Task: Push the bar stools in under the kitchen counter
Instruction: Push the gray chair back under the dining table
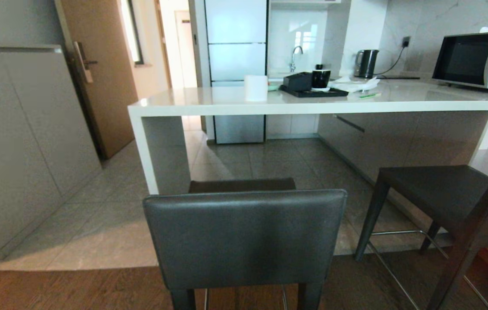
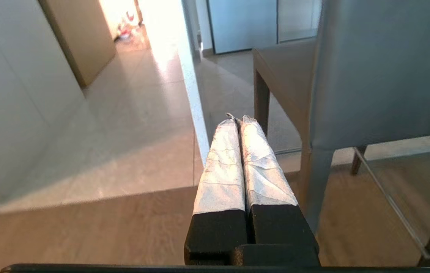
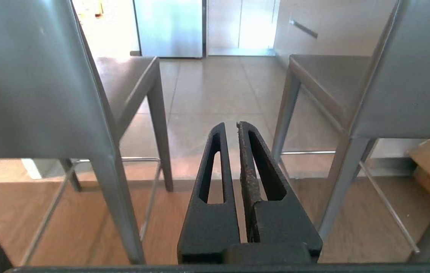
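Observation:
Two bar stools stand pulled out from the kitchen counter [image 1: 269, 103]. The nearer bar stool [image 1: 246, 237] shows its dark-grey backrest straight ahead, its seat just short of the counter's white end panel [image 1: 149, 150]. The second bar stool [image 1: 450, 193] stands to the right, turned at an angle. Neither arm shows in the head view. My left gripper [image 2: 237, 118] is shut and empty, low beside the left edge of the nearer stool's backrest [image 2: 381, 68]. My right gripper [image 3: 230, 125] is shut and empty, low between the nearer stool [image 3: 29, 83] and the second stool [image 3: 408, 83].
On the counter sit a white roll [image 1: 256, 88], a black tray with a mug [image 1: 312, 86], a kettle [image 1: 366, 63] and a microwave [image 1: 476, 60]. Grey cabinets [image 1: 20, 142] line the left wall beside a wooden door [image 1: 101, 73]. A fridge [image 1: 236, 69] stands behind.

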Motion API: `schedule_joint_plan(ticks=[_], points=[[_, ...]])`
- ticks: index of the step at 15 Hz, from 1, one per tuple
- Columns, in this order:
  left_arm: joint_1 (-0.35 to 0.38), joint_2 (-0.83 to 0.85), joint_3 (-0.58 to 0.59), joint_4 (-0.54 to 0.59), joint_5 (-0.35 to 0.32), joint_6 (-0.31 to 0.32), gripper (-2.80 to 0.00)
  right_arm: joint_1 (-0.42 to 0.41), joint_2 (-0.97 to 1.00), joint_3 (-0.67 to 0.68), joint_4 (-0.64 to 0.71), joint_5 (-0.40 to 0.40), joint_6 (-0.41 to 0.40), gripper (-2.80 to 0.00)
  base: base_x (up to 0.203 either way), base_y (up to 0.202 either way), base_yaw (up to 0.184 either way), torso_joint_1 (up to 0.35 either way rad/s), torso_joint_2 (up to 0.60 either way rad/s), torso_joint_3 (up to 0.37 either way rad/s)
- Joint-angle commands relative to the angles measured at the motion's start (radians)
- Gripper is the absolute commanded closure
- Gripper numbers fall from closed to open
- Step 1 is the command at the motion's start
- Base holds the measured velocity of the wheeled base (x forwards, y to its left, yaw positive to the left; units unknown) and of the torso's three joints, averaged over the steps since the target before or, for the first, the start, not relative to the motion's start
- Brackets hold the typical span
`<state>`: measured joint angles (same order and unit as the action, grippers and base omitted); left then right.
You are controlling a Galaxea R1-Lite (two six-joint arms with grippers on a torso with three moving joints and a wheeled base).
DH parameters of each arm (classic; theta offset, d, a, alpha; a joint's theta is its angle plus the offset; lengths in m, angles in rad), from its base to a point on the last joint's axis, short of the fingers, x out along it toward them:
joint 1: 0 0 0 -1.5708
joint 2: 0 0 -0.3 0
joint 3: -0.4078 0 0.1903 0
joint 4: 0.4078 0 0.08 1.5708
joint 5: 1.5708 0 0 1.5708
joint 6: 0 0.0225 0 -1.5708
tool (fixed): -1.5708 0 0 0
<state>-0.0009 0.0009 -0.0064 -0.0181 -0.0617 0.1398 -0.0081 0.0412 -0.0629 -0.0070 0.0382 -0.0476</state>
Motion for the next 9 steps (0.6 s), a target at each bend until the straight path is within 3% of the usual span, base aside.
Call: schedule_joint_plan(ticks=[1, 3, 5, 7, 9], points=[[0.001, 0.031, -0.058, 0.0, -0.021, -0.012, 0.0, 0.0, 0.145, -0.066, -0.012, 0.004, 0.013, 0.0, 0.0, 0.0, 0.0, 0.0, 0.0, 0.0], [0.001, 0.176, -0.147, -0.013, -0.041, -0.066, 0.0, 0.0, 0.31, -0.111, -0.07, 0.011, 0.028, 0.0, 0.0, 0.0, 0.0, 0.0, 0.0, 0.0], [0.002, 0.42, -0.2, -0.111, -0.051, -0.099, 0.0, 0.0, 0.468, -0.127, -0.166, 0.039, 0.037, 0.0, 0.0, 0.0, 0.0, 0.0, 0.0, 0.0], [-0.004, 0.677, -0.206, -0.298, -0.058, -0.119, 0.0, 0.003, 0.624, -0.132, -0.276, 0.083, 0.041, 0.0, 0.0, 0.0, 0.0, 0.0, 0.0, 0.0], [-0.012, 0.962, -0.172, -0.557, -0.062, -0.132, 0.0, 0.018, 0.799, -0.128, -0.411, 0.113, 0.045, 0.0, 0.0, 0.0, 0.0, 0.0, 0.0, 0.0]])
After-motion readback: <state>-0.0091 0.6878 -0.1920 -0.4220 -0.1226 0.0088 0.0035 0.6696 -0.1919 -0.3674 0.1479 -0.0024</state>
